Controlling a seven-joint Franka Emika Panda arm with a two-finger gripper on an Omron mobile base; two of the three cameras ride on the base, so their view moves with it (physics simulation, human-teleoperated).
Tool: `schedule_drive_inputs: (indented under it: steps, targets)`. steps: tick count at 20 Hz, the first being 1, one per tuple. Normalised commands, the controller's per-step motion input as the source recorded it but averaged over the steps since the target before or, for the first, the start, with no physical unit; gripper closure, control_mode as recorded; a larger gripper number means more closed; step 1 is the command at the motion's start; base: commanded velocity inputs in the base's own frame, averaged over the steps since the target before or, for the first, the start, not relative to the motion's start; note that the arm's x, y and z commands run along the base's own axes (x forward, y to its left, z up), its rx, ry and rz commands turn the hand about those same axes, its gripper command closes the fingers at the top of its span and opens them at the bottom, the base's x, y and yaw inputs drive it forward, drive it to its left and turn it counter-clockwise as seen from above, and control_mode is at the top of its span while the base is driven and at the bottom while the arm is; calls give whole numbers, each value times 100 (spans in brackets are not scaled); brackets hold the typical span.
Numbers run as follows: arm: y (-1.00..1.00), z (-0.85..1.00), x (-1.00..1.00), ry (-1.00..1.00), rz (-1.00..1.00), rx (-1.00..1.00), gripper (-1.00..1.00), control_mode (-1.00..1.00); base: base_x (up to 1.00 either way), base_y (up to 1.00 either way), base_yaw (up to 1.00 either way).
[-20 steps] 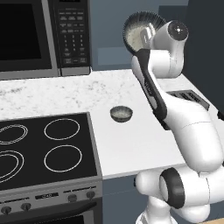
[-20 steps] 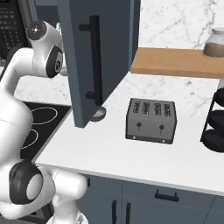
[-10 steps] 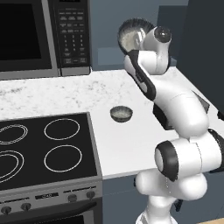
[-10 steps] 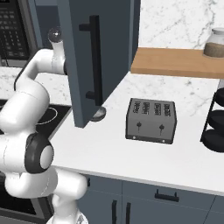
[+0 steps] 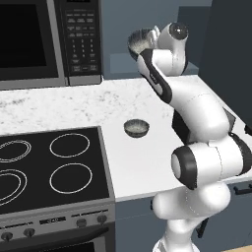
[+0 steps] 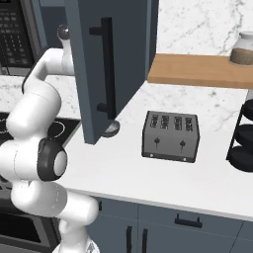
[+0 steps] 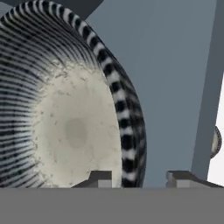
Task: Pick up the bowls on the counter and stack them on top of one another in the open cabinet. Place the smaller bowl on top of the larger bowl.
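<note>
A rendered home kitchen — black stovetop (image 5: 47,165) with ring burners and knobs, microwave (image 5: 49,42) above it, white marble counter (image 5: 142,167) over blue-grey cabinets (image 6: 163,227). Also a toaster (image 6: 171,136), a wooden shelf (image 6: 200,70) with a jar (image 6: 243,48) — plainly domestic.
</note>
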Motion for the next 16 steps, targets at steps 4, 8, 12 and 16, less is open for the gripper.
schedule_drive_inputs:
  steps: [4, 8, 12, 16]
  targets:
    - [0, -29, 18, 0, 0, 0, -100, -100, 0, 0, 0]
    - [0, -20, 21, -14, 0, 0, -100, -100, 0, 0, 0]
    - [0, -5, 20, -10, 0, 0, -100, -100, 0, 0, 0]
    - [0, 0, 0, -20, 0, 0, -100, -100, 0, 0, 0]
